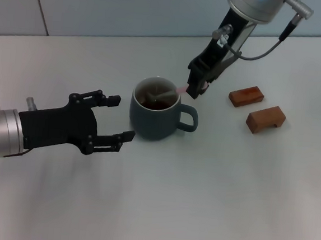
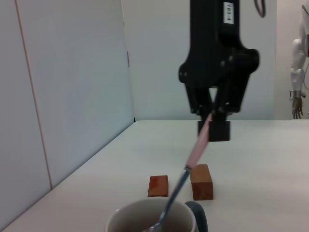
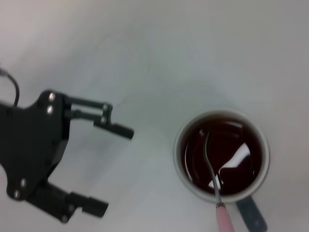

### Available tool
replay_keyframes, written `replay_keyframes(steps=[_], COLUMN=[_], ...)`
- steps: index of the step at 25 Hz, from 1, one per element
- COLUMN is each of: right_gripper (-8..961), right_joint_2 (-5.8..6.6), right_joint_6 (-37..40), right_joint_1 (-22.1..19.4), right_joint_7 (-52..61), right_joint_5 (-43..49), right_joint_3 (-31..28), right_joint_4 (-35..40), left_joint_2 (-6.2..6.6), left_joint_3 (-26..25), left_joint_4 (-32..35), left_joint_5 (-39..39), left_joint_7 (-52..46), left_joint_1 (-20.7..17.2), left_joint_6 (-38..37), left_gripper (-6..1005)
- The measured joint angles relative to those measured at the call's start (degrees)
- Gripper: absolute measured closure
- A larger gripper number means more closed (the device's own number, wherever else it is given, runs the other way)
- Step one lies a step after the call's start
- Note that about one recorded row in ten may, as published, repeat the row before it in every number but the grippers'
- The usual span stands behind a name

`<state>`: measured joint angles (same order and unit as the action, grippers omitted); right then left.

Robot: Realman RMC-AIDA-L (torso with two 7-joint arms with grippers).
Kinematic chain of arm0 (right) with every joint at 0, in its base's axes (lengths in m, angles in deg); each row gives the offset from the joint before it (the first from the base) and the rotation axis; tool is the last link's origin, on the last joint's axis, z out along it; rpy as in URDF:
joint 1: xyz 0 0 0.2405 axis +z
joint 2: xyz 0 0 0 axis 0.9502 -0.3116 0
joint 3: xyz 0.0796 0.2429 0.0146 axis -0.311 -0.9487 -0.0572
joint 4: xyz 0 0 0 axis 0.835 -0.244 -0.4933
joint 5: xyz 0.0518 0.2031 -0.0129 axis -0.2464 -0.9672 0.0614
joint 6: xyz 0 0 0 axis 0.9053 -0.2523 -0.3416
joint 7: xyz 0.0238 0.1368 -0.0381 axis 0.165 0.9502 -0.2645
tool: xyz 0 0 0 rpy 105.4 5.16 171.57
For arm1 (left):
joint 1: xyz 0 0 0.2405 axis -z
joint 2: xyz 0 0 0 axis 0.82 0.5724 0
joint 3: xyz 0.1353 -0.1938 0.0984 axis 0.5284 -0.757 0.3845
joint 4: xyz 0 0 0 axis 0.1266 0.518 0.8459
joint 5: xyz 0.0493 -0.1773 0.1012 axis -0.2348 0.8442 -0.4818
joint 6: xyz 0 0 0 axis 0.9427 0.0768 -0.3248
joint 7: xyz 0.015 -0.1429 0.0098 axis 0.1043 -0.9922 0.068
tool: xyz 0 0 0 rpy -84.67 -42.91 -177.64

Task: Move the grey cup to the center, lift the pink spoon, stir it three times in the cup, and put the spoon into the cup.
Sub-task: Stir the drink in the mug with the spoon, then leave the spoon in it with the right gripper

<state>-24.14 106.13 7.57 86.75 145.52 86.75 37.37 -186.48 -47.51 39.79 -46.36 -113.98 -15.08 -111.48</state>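
- Head view: pale table [image 1: 209,203] w/ two wooden blocks [image 1: 257,109] sitting at robot's right. Grey cup [image 1: 156,117] mid-table. Right gripper [image 1: 196,89] clamping pink spoon [image 1: 180,89], bowl dipping in liquid. Left gripper [image 1: 118,118] hovering just beside cup, jaws spread, empty.
- Left wrist view: spoon [image 2: 195,147] leaning steeply; risk: handle levering on rim, tipping cup.
- Right wrist view: cup [image 3: 222,155] full-ish; fast stirring could slop liquid.

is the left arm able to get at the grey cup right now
Probably yes. The left gripper is open beside the grey cup with bare table between; the right gripper holds the pink spoon above the opposite rim.
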Motion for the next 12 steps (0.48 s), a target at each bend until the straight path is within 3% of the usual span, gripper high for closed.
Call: replay_keyframes(steps=[9, 12], right_gripper=[830, 830], right_joint_2=[1.96, 1.63], right_joint_6=[0.2, 1.9], right_joint_1=[-1.2, -1.6], right_joint_7=[0.0, -0.3], right_joint_5=[1.5, 1.4], right_joint_3=[-0.3, -0.4], right_joint_4=[-0.3, 0.1], left_joint_2=[-0.01, -0.01], left_joint_3=[0.0, 0.0], left_joint_4=[-0.6, -0.6], left_joint_5=[0.1, 0.1], left_joint_7=[0.5, 0.5], left_joint_1=[0.3, 0.3], left_joint_6=[0.1, 0.1], left_gripper=[179, 179])
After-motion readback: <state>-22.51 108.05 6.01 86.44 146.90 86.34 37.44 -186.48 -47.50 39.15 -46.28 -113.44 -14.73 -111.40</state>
